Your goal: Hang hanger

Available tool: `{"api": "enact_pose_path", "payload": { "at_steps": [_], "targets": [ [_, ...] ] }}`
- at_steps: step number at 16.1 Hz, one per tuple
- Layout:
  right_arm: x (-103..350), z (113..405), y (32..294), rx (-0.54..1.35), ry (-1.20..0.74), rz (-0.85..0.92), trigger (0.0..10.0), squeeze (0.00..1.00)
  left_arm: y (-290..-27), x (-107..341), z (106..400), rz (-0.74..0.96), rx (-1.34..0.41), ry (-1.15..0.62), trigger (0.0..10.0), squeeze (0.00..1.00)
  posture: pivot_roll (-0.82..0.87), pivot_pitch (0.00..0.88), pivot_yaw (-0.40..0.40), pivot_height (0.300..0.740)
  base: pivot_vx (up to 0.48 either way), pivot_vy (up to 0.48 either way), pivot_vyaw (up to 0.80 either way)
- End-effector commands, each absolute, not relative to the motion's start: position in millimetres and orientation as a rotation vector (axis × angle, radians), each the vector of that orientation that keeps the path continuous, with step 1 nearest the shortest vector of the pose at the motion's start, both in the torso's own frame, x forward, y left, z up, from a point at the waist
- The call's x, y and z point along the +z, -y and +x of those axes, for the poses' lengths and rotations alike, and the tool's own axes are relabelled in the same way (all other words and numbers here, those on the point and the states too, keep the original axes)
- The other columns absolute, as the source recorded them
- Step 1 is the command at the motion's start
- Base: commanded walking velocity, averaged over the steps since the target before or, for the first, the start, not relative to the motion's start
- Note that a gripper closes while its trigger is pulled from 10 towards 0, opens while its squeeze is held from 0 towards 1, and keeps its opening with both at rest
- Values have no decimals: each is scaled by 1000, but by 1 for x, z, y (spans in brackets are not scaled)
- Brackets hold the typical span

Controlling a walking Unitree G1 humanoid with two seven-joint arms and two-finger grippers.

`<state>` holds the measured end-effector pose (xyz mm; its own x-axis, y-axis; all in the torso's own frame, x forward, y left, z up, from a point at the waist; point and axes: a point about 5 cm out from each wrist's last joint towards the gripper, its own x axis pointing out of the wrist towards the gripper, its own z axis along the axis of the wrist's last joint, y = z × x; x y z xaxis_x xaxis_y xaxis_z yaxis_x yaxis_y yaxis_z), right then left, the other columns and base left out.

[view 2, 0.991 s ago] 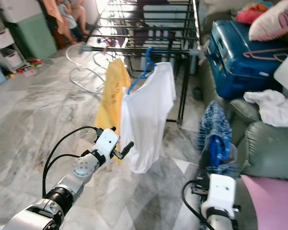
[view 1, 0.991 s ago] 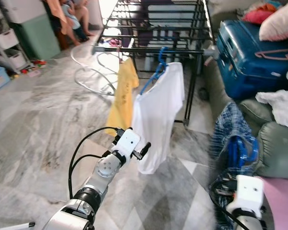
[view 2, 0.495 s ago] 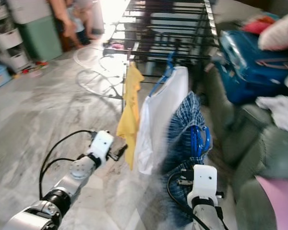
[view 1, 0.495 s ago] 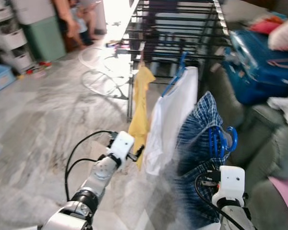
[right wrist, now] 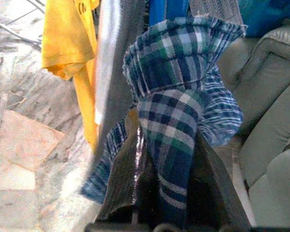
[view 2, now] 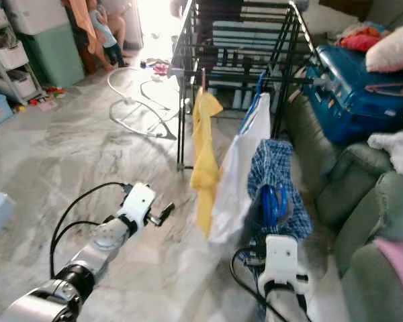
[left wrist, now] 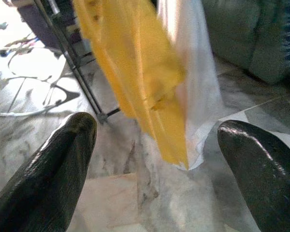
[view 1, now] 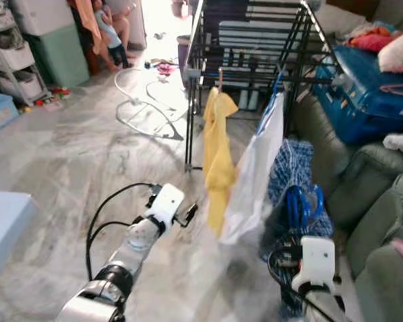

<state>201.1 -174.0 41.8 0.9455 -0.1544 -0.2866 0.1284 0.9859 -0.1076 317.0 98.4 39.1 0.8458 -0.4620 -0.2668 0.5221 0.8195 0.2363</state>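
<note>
The blue plastic hanger [view 1: 301, 206] with the blue checked shirt [view 2: 272, 176] on it is in my right gripper [right wrist: 166, 159], low down on the right, just beside the green sofa [view 1: 363, 201]. The two black fingers are closed tight on the checked cloth, so I think the hold is good. My left gripper [left wrist: 157, 145] is wide open with nothing in it, in mid-air in front of the yellow shirt [view 1: 217, 155].

The black metal drying rack [view 2: 235, 47] is farther away and higher up. The yellow shirt and the white shirt [view 1: 258, 176] hang from its near bar. I need to lift the hanger up high, move it past the white shirt to the right, and drop the hook over the bar. I should go slowly so the checked shirt does not bump the white one off.
</note>
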Motion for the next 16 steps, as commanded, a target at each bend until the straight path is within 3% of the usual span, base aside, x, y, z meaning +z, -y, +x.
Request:
{"api": "enact_pose_path", "payload": {
  "at_steps": [1, 6, 12, 16],
  "targets": [
    [37, 197, 185, -178, -318, -93, 10000, 0, -89, 41, 316, 329, -554, -173, 10000, 0, 15, 0, -13, 740, 0, 0, 0],
    [36, 198, 192, -171, -331, -142, 10000, 0, -85, 43, 317, 317, -543, -165, 10000, 0, 18, 0, -24, 740, 0, 0, 0],
    [29, 199, 172, -97, -348, -174, 10000, 0, -89, 45, 318, 328, -548, -153, 10000, 0, 33, 3, -20, 740, -325, 0, 0],
    [29, 199, 174, -110, -349, -163, 10000, 0, -91, 45, 318, 337, -543, -156, 10000, 0, 34, 5, -17, 740, -360, 0, 0]
  ]
}}
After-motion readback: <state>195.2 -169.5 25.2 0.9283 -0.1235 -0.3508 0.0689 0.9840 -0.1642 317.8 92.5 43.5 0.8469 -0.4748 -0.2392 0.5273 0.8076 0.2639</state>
